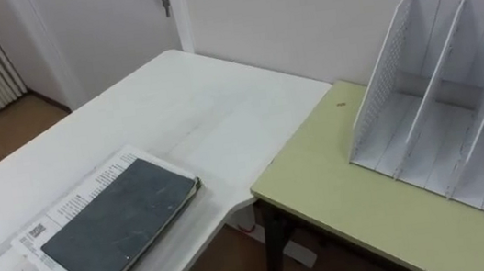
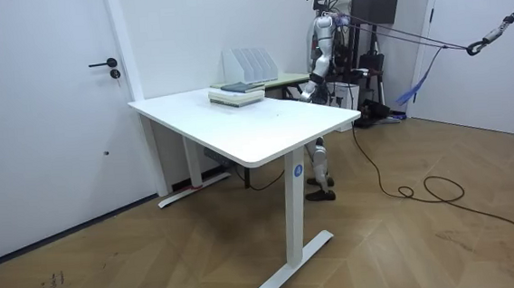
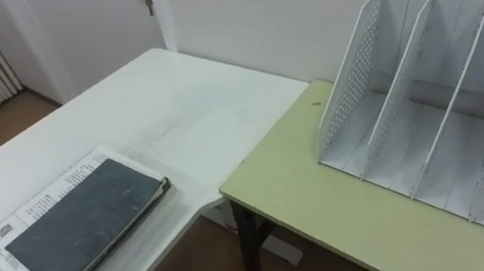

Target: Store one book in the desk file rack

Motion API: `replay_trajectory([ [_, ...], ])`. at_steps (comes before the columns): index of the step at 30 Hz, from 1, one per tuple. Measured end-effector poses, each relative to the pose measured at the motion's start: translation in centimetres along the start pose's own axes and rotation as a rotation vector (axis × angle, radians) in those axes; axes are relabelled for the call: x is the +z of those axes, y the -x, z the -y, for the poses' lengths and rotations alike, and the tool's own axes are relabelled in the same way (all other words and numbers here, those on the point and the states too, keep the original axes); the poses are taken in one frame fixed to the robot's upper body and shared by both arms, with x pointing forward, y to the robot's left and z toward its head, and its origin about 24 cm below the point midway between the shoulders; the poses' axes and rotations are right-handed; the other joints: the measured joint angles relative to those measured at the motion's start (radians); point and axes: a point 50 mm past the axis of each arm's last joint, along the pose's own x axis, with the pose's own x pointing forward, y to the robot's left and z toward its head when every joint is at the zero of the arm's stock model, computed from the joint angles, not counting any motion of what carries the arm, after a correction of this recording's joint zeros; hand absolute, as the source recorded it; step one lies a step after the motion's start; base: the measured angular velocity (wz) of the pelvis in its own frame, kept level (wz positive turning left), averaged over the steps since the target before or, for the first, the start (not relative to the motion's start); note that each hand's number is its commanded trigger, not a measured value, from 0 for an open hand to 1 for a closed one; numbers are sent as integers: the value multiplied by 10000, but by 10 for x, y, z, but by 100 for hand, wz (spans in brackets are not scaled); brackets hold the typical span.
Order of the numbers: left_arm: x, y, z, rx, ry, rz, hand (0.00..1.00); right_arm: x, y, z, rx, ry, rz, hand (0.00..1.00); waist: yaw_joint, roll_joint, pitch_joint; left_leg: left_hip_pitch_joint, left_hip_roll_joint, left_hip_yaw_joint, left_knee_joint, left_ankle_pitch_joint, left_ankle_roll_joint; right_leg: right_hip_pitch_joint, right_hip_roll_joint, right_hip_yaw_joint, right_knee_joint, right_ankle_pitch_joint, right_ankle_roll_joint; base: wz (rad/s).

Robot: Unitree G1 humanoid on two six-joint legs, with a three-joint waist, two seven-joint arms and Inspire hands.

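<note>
1. Dark-covered book: lies flat, nearest the head camera and well to the left of the file rack. It is not in the rack.
2. Under the book is a larger white printed volume. Its lettered margin sticks out on the side away from the rack.
3. Both lie on the white table, left of the rack. That table runs off toward a door, far from the rack.
4. The rack stands upright on the green table with its back to the wall. It is white, with a perforated end wall on its left and slanted dividers making side-by-side compartments.
5. The green table's corner on the rack's left sits just beside the white table's edge. Cannot tell whether they touch.
6. In the room view the robot stands on the room view's right of the rack, behind the white table. Its left hand hangs low near that table's far edge. Too small to tell whether it is wide or closed.
</note>
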Motion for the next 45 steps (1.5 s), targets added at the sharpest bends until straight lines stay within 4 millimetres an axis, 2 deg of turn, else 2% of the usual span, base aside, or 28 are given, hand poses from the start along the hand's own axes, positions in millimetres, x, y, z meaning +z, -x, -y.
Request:
replay_trajectory([
  [2, 9, 0, -2, 109, -894, 345, 0, 4, 0, 2, -130, 124, 138, 0, -127, -47, 47, -23, -3, -21, 31, 0, 0, -17, -6, -34, -43, -1, -1, 9],
  [4, 28, 1, -3, 267, -2167, 1142, 0, 8, 0, 5, -206, 204, 233, 0, -223, -50, 67, -53, -2, -16, 29, 1, 2, -59, -19, -99, -42, -2, 2, 9],
  [7, 50, 4, -1, 458, -3724, 1970, 0, 10, 0, 5, -209, 239, 351, 0, -411, -81, 62, -29, -3, -12, 25, 3, 5, 4, -8, -51, -36, -2, 4, 3],
  [10, 75, 9, 4, 727, -5257, 2981, 0, 11, 0, 6, -247, 251, 391, 0, -415, -63, 49, -26, -8, 1, 10, 3, 6, 13, 11, 96, -28, 6, -1, -11],
  [13, 94, 14, 8, 945, -6079, 3756, 0, 13, 0, 8, -293, 399, 456, 0, -536, -37, 35, -32, -15, 2, 11, 3, 6, 12, 9, 105, -38, 6, -1, -1],
  [20, 112, 21, 14, 1165, -6706, 4563, 0, 17, 1, 8, -468, 832, 553, 0, -720, -38, 35, -88, -14, 5, 18, 3, 5, -24, 24, 95, -73, 6, -5, 2],
  [25, 146, 44, 4, 2764, -7851, 6440, 0, 20, 1, 14, -659, 870, 725, 0, -762, 34, -20, -183, -18, 8, 25, 4, 7, 6, 35, 86, -213, 53, -5, 5],
  [29, 157, 51, -1, 3697, -8128, 7060, 0, 23, 2, 17, -715, 923, 826, 0, -854, 61, -31, -177, -9, -19, 27, 5, 6, 7, 59, 59, -219, 59, -15, 2],
  [31, 163, 57, -2, 4121, -8602, 7370, 0, 22, 2, 16, -698, 826, 794, 0, -860, 53, -10, -191, 7, -32, 29, 5, 5, -15, 59, 33, -220, 67, -29, 4],
  [38, 191, 89, -16, 6124, -7880, 9316, 0, 14, 1, 15, -823, 705, 462, 0, -676, 55, -18, -167, 4, -20, 32, 6, 4, 6, 52, 41, -214, 71, -37, 0],
  [45, 193, 97, -37, 7808, -7255, 9528, 0, 7, 1, 13, -946, 547, 238, 0, -532, 68, -27, -197, 5, -60, 70, 6, 4, -2, 57, 27, -225, 79, -48, 0],
])
